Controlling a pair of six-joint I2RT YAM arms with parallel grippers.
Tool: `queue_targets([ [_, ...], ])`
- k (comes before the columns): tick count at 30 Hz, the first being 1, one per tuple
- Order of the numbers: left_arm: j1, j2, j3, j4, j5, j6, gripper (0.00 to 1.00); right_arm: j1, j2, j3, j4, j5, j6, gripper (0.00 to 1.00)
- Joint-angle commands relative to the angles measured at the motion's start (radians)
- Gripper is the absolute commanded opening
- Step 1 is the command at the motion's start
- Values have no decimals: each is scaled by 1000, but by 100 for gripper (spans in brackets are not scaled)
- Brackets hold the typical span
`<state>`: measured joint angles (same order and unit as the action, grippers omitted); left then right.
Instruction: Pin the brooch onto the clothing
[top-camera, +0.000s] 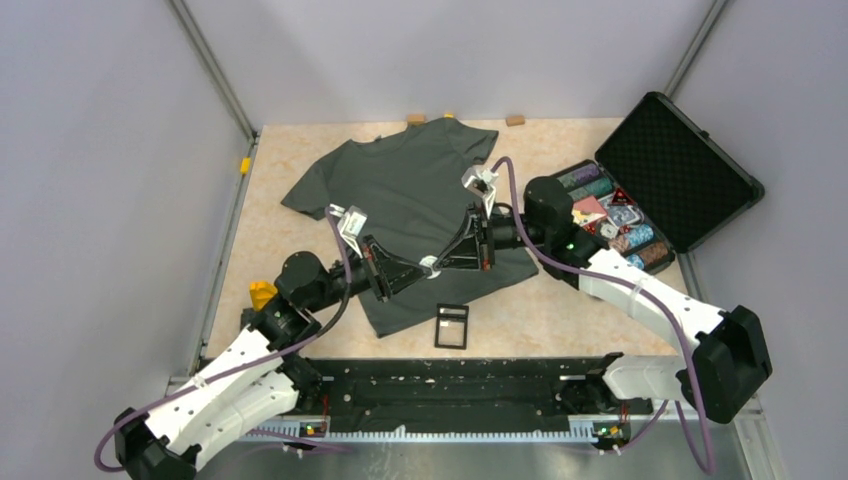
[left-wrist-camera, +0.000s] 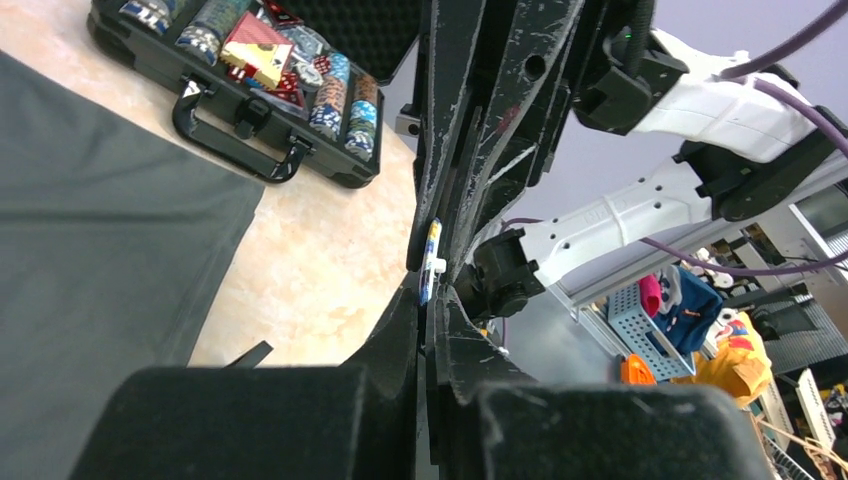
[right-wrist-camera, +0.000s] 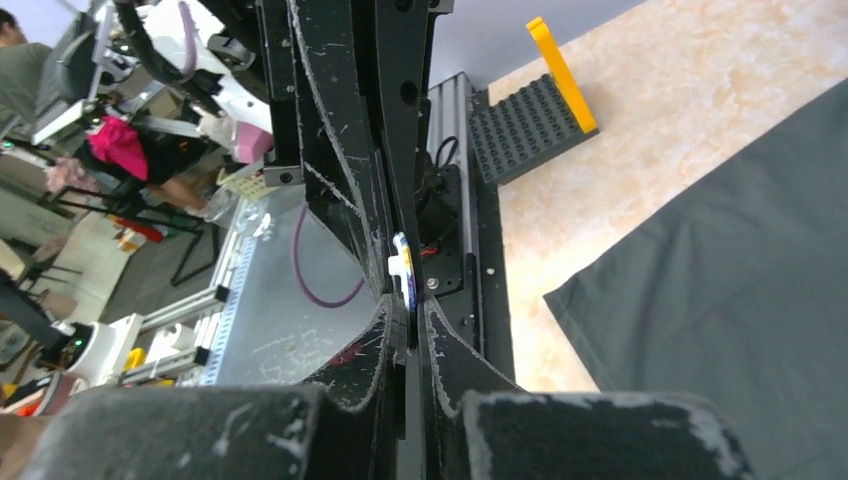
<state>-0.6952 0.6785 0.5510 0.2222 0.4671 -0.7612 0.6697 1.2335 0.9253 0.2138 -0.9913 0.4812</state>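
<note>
The dark grey-green T-shirt (top-camera: 405, 185) lies flat on the table's middle; it also shows in the left wrist view (left-wrist-camera: 100, 240) and the right wrist view (right-wrist-camera: 740, 300). My two grippers meet tip to tip above its lower hem. The brooch (top-camera: 430, 265) is a tiny blue-and-silvery pin, seen edge-on between both sets of fingertips in the left wrist view (left-wrist-camera: 430, 262) and the right wrist view (right-wrist-camera: 404, 275). My left gripper (top-camera: 424, 269) (left-wrist-camera: 432, 300) and right gripper (top-camera: 438, 261) (right-wrist-camera: 410, 315) both look shut on it.
An open black case of poker chips (top-camera: 640, 200) (left-wrist-camera: 250, 90) stands at the right. A small black square frame (top-camera: 452, 326) lies near the shirt's hem. A yellow piece (top-camera: 262, 293) (right-wrist-camera: 552, 70) and a black studded plate (right-wrist-camera: 525, 125) sit at the left.
</note>
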Motion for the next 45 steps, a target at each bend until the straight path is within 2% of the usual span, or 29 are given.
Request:
queue_targets([
  [1,-4,3,10,85,20,-16,0,19,24,68,-173,178,-153,2],
  [4,-4,10,15,91,25,-16,0,60,39,98,-265,283,-213,0],
  [13,-5,26,24,97,28,-18,0,146,77,129,-362,578,-282,0],
  [20,-5,34,26,78,13,-6,0,156,61,120,-368,603,-300,0],
  [25,9,6,50,-52,-47,43,0,149,-40,113,-354,609,-307,22],
  [30,39,10,71,-130,-37,61,0,131,-185,69,-277,611,-295,42],
  [34,43,18,89,-148,-31,70,0,124,-255,20,-225,612,-279,51],
  [40,60,48,144,-230,-43,107,0,106,-260,-6,-222,634,-233,56],
  [43,109,95,202,-333,-45,156,0,103,-263,-10,-222,690,-222,59],
  [45,180,137,242,-380,-2,189,0,103,-265,-13,-225,760,-215,60],
])
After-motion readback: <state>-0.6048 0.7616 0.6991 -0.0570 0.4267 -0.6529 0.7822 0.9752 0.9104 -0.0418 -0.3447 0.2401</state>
